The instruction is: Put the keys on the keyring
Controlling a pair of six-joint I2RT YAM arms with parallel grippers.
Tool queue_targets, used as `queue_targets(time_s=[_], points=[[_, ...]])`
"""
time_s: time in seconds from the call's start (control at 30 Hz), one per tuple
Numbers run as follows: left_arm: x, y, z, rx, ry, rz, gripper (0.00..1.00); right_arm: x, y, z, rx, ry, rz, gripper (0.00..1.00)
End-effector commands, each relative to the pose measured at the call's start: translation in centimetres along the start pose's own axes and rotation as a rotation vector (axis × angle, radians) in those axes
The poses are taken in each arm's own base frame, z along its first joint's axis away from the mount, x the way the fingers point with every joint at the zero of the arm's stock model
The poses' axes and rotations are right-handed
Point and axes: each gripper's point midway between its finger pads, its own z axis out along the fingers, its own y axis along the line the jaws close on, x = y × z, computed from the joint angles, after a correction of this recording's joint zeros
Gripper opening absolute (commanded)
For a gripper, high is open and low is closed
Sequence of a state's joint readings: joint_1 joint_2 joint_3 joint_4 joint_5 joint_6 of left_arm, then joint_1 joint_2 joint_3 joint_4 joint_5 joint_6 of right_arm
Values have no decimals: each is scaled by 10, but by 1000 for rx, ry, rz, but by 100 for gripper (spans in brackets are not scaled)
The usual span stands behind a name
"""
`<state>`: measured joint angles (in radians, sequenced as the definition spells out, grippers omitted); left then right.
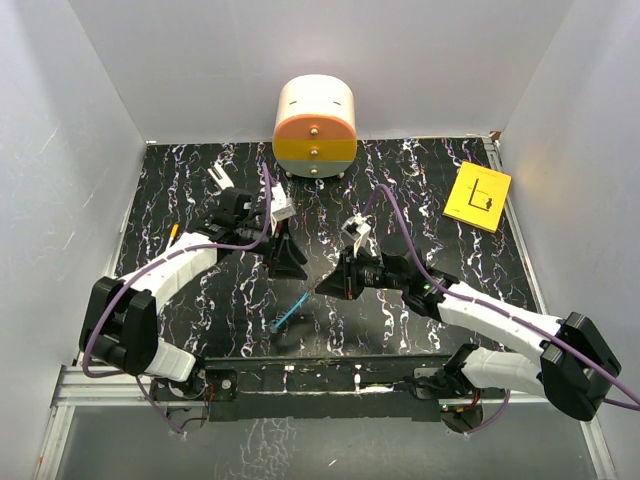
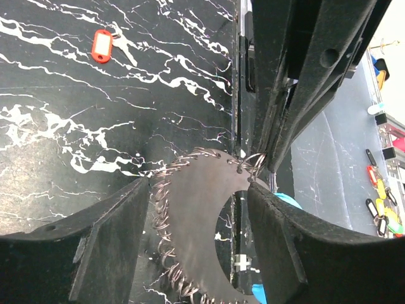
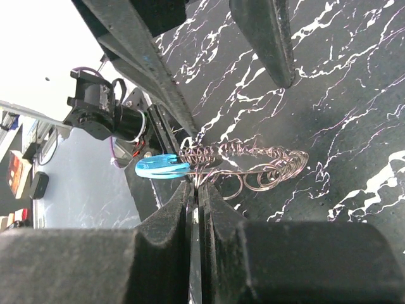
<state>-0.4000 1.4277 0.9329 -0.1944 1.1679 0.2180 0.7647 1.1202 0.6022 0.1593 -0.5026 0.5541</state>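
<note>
The keyring is a flat dark metal plate (image 2: 196, 228) with several wire rings (image 3: 253, 161) round its rim and a bright-blue tag (image 3: 161, 166) on it. My right gripper (image 3: 197, 187) is shut on its thin edge and holds it above the table; the blue tag shows edge-on in the top view (image 1: 288, 317). My left gripper (image 2: 197, 190) is open, its fingers (image 2: 107, 240) short of the plate, with a gap on the left side. A red key tag (image 2: 101, 45) with a metal key lies loose on the table beyond. In the top view the left gripper (image 1: 285, 262) and the right gripper (image 1: 322, 286) meet mid-table.
A cream and orange cylinder (image 1: 315, 125) stands at the back centre. A yellow card (image 1: 478, 196) lies at the back right. White walls close in the black marbled table (image 1: 200, 300) on three sides.
</note>
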Motion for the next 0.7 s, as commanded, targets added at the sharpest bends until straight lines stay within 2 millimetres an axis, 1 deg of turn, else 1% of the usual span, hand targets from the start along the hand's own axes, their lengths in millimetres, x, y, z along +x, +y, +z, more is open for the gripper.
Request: queue_targets(time_s=[0.0,0.17,0.23,0.37,0.67], points=[[-3,-13,1,64,-1,35,59,-31,31,-1,-105,-57,-56,8],[-3,-22,4,111,0,48,51,-31,33,0,-111,-42,-54,8],[-2,-27,5,137,5,48,50,-30,33,0,-112,-38,-53,8],[1,-36,7,173,22,59,50,-31,34,1,-119,-34,-54,8],[5,-43,11,213,41,62,49,-30,33,5,-123,-19,-49,8]])
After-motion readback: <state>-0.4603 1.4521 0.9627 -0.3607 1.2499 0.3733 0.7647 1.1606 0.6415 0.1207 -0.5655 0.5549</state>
